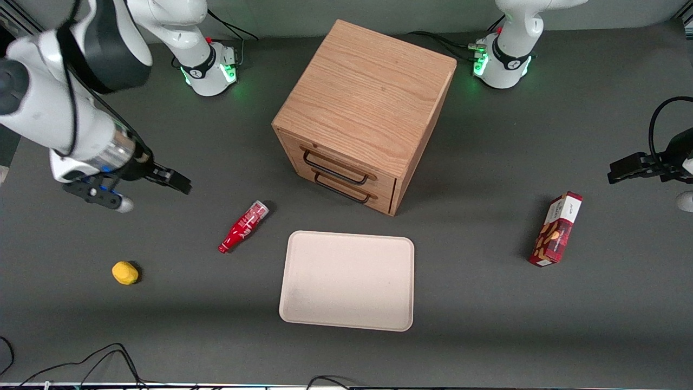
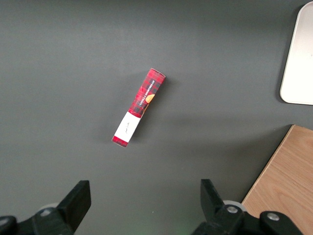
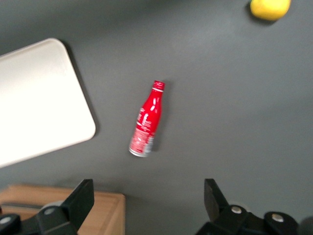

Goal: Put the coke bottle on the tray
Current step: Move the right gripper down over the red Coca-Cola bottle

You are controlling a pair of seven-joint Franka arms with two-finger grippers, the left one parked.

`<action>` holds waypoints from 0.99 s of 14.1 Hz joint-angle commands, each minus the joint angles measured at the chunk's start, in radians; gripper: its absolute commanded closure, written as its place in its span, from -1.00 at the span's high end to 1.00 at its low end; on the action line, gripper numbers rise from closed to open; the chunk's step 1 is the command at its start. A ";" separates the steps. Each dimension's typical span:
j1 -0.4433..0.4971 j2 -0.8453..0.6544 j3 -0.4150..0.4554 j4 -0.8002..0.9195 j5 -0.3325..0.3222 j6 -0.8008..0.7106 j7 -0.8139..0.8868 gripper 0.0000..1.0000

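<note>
While the coke bottle [image 1: 243,226] lies on its side on the dark desk [image 1: 487,303], the right arm's claw [image 1: 176,181] hangs in the air above the desk with its fingers spread wide and nothing between them. Seen from the front camera, the bottle sits at about four o'clock from the claw, well apart from it, and the cream tray [image 1: 303,319] lies flat just beside the bottle, at about four o'clock from it. The bottle's cap end points toward the front camera and its clear base points toward the wooden drawer cabinet [image 1: 368,97].

To do the reach well, the claw should probably travel over the bottle's middle, turn so its fingers straddle the slim body across its width, then lower straight down before closing; a round bottle lying flat may roll if nudged from one side.

From the right wrist camera, the coke bottle [image 3: 147,120] shows its lettering, the spread fingers [image 3: 78,203] frame it, and a yellow lemon-like object [image 3: 269,8] and the tray's corner [image 3: 44,93] appear. Only the front camera shows the whole layout, including a red snack box [image 1: 557,230] toward the parked arm's end of the desk
</note>
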 commanded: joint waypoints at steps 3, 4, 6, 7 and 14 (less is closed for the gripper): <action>0.037 0.123 0.028 -0.139 -0.092 0.204 0.331 1.00; 0.042 0.151 0.028 -0.155 -0.103 0.248 0.372 1.00; 0.042 0.204 0.028 -0.191 -0.106 0.351 0.401 1.00; 0.042 0.232 0.026 -0.210 -0.110 0.405 0.407 1.00; 0.037 0.399 0.019 -0.234 -0.259 0.618 0.528 1.00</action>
